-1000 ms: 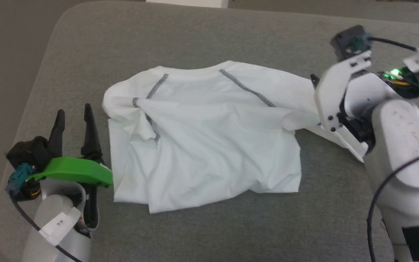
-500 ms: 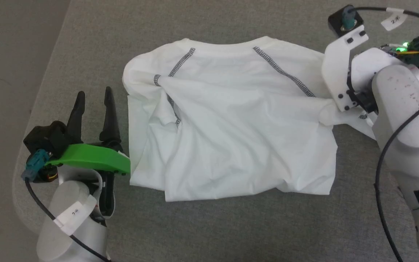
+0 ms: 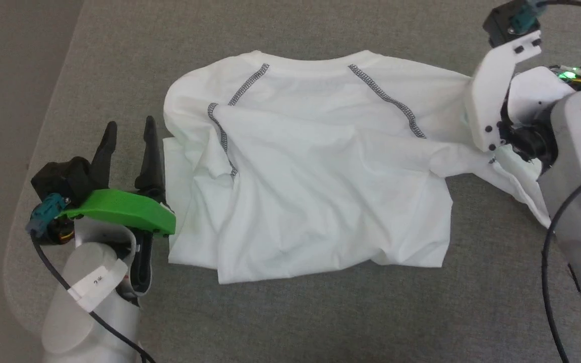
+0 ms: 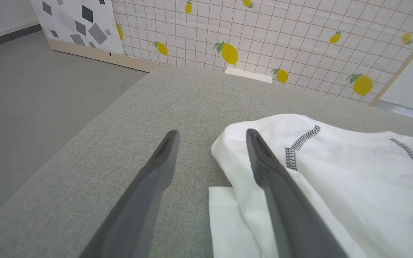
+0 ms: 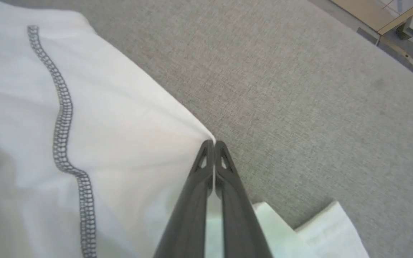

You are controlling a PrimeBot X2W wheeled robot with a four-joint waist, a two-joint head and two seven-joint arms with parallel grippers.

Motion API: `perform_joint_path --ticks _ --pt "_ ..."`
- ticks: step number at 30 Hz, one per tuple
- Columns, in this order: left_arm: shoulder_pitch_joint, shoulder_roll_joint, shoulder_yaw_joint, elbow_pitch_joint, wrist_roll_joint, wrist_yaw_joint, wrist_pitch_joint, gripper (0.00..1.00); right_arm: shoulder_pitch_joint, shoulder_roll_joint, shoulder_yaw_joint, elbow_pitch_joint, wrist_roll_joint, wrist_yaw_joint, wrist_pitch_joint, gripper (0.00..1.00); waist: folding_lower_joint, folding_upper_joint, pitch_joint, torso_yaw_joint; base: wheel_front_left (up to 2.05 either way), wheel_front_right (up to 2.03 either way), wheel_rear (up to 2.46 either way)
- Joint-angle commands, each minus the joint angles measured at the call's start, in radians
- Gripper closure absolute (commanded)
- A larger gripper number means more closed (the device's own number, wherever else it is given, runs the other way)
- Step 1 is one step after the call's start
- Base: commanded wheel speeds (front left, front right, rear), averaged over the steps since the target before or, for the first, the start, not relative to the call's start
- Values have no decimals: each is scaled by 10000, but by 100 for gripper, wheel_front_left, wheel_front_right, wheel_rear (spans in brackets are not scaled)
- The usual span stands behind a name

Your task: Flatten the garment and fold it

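While on garment (image 5: pixel 120 143), right gripper (image 5: pixel 213 142) tight.

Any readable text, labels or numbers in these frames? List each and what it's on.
Nothing reads clearly.
Left arm's white tag: small dark marks, too blurred to read.
The white flap beside the right gripper: faint grey print, unreadable.
On the garment: no lettering visible.

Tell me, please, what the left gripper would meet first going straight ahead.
Probably the bunched shoulder of the garment, which the open left gripper would graze; otherwise only grey cushion, though depth is unclear.
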Motion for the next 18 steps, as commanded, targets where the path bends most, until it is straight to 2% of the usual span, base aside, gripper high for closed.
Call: perform_joint_path --ticks 1,4,9,13,18 --pt "-168 146 -32 28 25 -79 146 0 231 -142 -183 -246 70 -13 -213 100 -1 0 -234 -246 0 0 0" --pt "-342 346 -153 34 3 -169 683 0 597 -233 -504 -830 159 -13 -504 100 -1 0 -403 -507 0 0 0" --pt "-1467 783 -715 320 120 -397 2359 0 1183 -165 -817 -1728 384 -13 -592 100 -1 0 -461 -894 0 0 0" --pt "-2746 1034 -1138 1322 62 -531 4235 0 1412 -96 -788 -2341 434 -13 -531 100 -1 0 -330 -1164 0 0 0" --pt "-4026 1217 -1307 2674 15 -394 6054 0 1519 -45 -614 -3045 489 -13 -409 100 -1 0 -57 -1534 0 0 0"
